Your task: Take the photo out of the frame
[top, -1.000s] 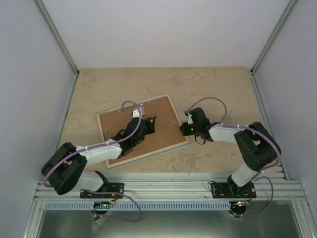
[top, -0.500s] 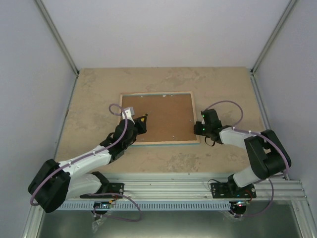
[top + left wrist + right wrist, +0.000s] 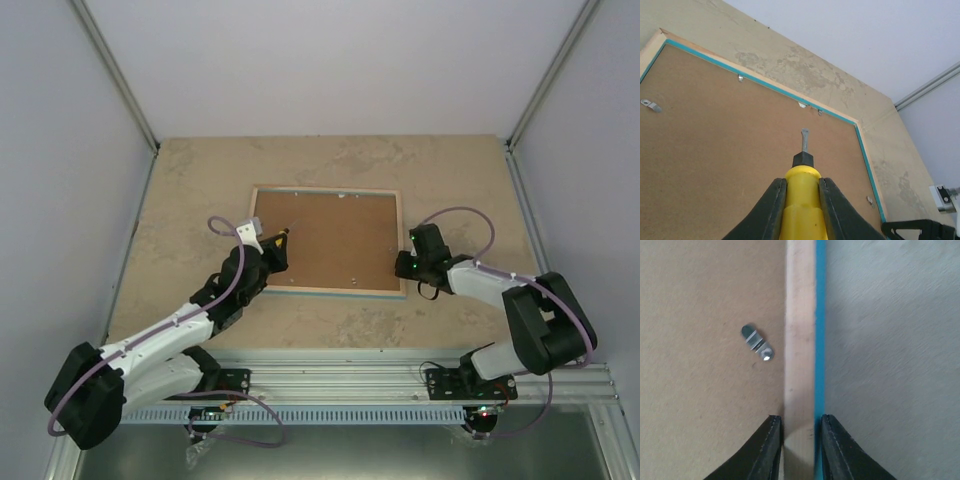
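Start on the left. Your left gripper [image 3: 801, 186] is closed tight on a yellow screwdriver [image 3: 802, 205]. Its thin metal tip sticks out over the left part of the brown board [image 3: 330, 240]. I cannot tell if the tip touches the board or floats just above it.

In the middle, the blue frame [image 3: 800, 315] lies face down, flat on the worktop [image 3: 190, 180]. Its long sides run left to right. The board fills its back, so the photo is hidden under it, inside the frame. You cannot see the photo at all. Little metal clips [image 3: 651, 105] sit along the edges.

On the right, your right gripper [image 3: 799, 422] is opening around the frame's right side, with one finger on each side of the pale wood rim. One clip [image 3: 757, 341] sits just beside that rim.

I think the clips must turn first. The left arm has the tool, and its tip points toward the clips on the far edge, so that arm should reach them.
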